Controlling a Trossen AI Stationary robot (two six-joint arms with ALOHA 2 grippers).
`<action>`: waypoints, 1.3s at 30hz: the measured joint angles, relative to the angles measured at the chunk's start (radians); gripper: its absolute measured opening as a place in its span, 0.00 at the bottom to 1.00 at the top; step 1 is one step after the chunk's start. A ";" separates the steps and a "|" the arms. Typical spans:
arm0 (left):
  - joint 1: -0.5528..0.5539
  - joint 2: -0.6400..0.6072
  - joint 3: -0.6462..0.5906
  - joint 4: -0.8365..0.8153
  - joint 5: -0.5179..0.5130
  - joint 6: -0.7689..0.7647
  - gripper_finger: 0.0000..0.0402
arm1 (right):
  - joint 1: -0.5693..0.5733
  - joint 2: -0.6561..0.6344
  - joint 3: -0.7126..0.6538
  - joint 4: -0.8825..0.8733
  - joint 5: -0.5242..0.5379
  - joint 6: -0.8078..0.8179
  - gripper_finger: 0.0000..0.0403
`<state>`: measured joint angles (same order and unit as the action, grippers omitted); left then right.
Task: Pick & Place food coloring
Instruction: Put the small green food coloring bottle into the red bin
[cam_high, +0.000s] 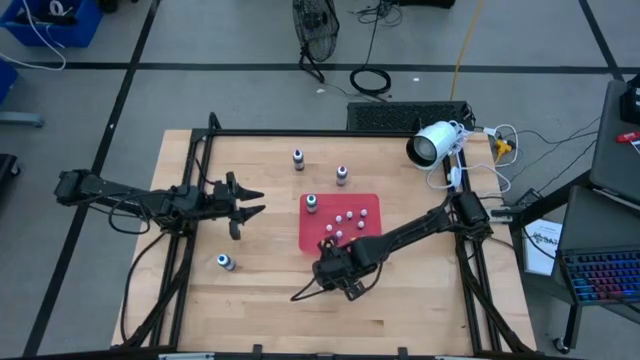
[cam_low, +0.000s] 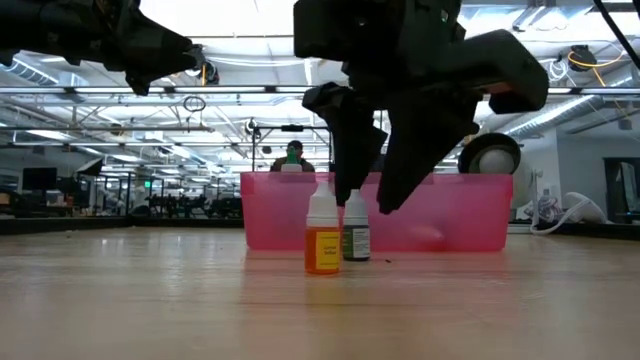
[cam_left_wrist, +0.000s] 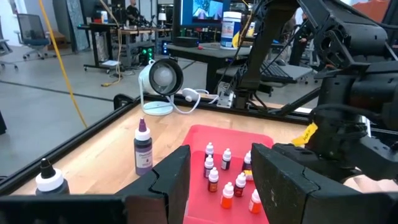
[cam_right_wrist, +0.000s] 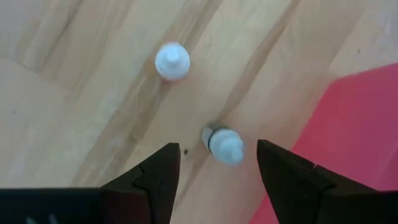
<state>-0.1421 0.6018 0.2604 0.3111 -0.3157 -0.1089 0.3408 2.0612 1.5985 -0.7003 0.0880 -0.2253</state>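
robotics lab: workbenches (cam_left_wrist: 118, 28), monitors (cam_left_wrist: 202, 12)

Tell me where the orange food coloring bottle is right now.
In the low view the orange bottle stands upright on the table in front of the red tray, beside the dark bottle under the right gripper.

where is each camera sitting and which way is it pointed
high: overhead, straight down on the table; both arms show, red tray central.
low: table height, looking level across; right claw hangs open over two small bottles.
left wrist: on the left arm, past its own fingers toward the tray.
right wrist: on the right arm, looking down past its open fingers.
shared: low and right wrist both show the dark bottle.
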 joint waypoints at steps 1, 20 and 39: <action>0.000 0.000 0.000 0.000 0.000 0.000 0.42 | 0.000 0.000 -0.004 0.017 -0.001 0.000 0.50; 0.000 0.000 0.000 0.000 0.000 0.000 0.42 | -0.007 0.001 -0.068 0.106 -0.013 -0.002 0.49; 0.000 0.000 0.000 0.000 0.000 0.000 0.42 | -0.019 0.001 -0.068 0.110 -0.013 -0.023 0.27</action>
<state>-0.1420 0.6018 0.2604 0.3111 -0.3157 -0.1090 0.3220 2.0617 1.5303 -0.5898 0.0748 -0.2478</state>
